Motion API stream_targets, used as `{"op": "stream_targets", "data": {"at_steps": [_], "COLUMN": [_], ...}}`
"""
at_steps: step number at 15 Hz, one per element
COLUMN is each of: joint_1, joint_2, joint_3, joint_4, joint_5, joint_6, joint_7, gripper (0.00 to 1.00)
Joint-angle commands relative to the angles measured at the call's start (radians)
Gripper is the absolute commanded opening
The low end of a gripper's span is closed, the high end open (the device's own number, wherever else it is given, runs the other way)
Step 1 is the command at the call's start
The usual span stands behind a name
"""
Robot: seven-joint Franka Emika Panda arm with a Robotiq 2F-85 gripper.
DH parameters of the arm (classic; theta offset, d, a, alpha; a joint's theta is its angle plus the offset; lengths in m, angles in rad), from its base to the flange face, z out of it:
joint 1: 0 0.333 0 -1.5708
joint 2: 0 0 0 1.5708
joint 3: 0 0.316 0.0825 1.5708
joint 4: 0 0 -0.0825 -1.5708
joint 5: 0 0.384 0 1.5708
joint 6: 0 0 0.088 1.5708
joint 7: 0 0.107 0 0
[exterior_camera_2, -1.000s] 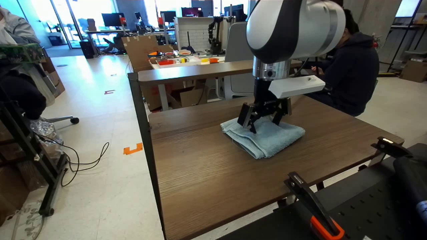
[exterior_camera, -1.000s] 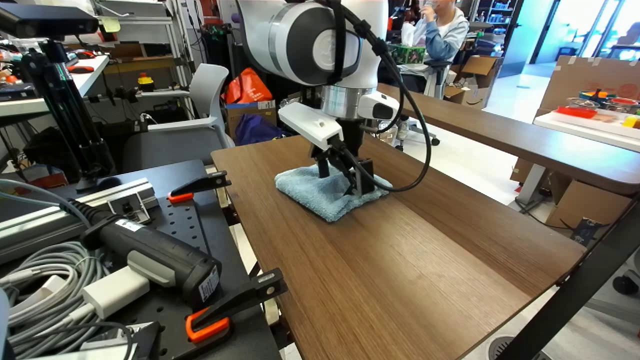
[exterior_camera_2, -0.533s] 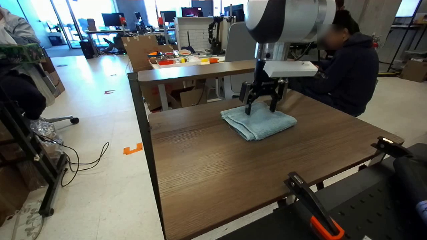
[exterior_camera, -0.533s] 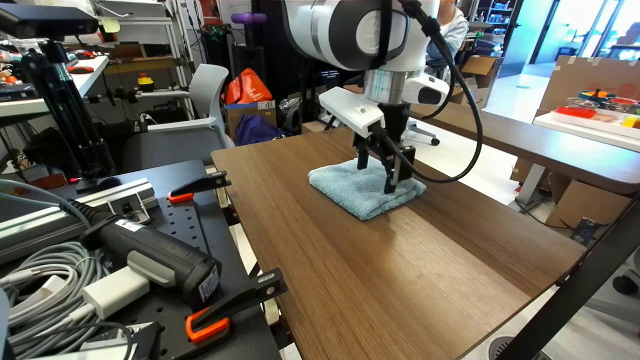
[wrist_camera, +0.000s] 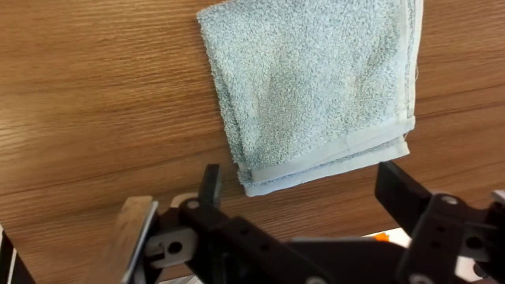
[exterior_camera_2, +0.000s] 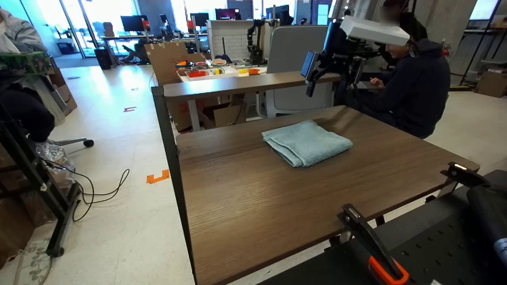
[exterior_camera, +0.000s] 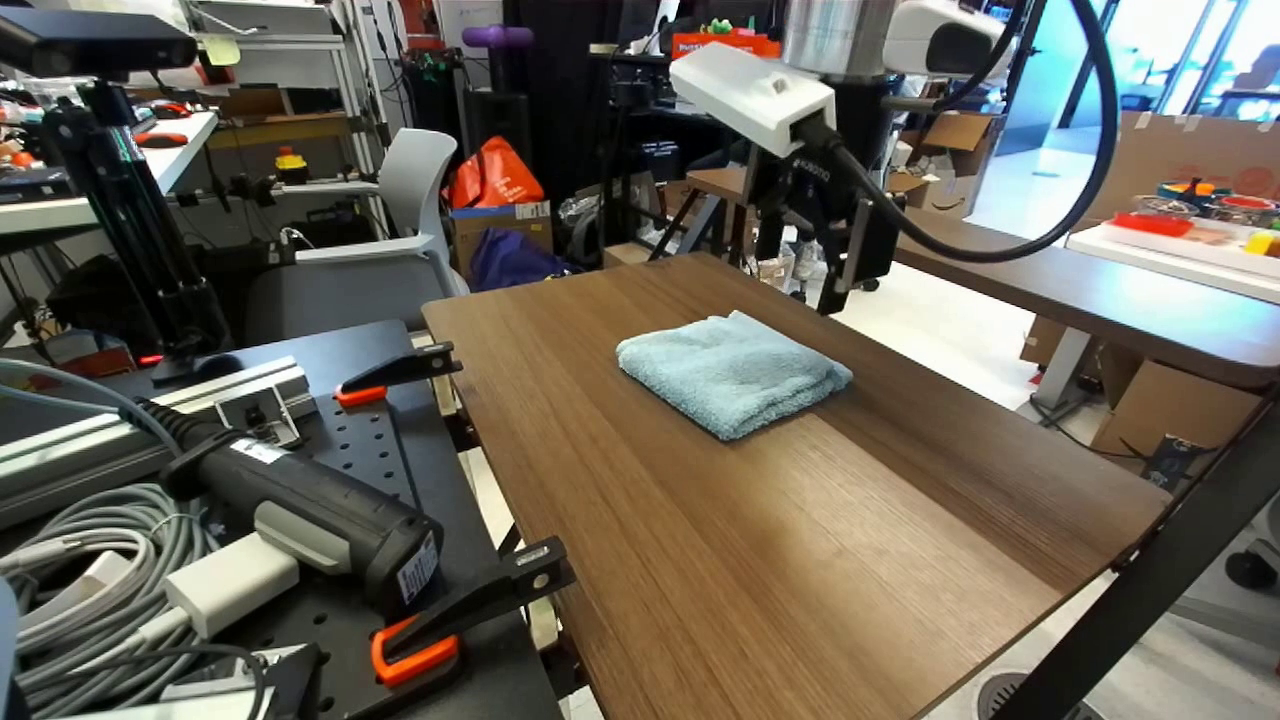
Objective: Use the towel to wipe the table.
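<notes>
The folded light-blue towel [exterior_camera: 735, 378] lies flat on the brown wooden table [exterior_camera: 780, 580]. In the other exterior picture the towel [exterior_camera_2: 308, 145] sits toward the back of the table [exterior_camera_2: 257, 209]. My gripper [exterior_camera: 800, 275] is raised clear of the towel, and it hangs in the air past its back edge in an exterior view [exterior_camera_2: 330, 85]. In the wrist view the fingers [wrist_camera: 300, 167] are wide apart with nothing between them. The towel [wrist_camera: 315, 86] fills the upper middle there, its hemmed edges toward the gripper.
Black clamps with orange handles [exterior_camera: 415, 650] grip a black side bench [exterior_camera: 370, 450] beside the table. A handheld black tool [exterior_camera: 300, 500] and cables lie on that bench. A second brown table [exterior_camera_2: 237, 84] stands behind. A person in dark clothes [exterior_camera_2: 416, 87] sits close behind the table.
The towel slid a short way across the table with the gripper on it, then stayed still. The gripper has since risen off the towel, moved away and tilted.
</notes>
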Motion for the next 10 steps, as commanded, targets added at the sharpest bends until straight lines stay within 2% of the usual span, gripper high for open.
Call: {"op": "stream_targets", "data": {"at_steps": [1,10], "joint_1": [0.014,0.015], "joint_2": [-0.009,-0.012], "joint_3": [-0.016,-0.009], "joint_4": [-0.007,-0.020], "joint_5": [0.014,0.016], "joint_6": [-0.004,-0.004], "joint_7": [-0.008,-0.009], "gripper": [1.00,1.00]}}
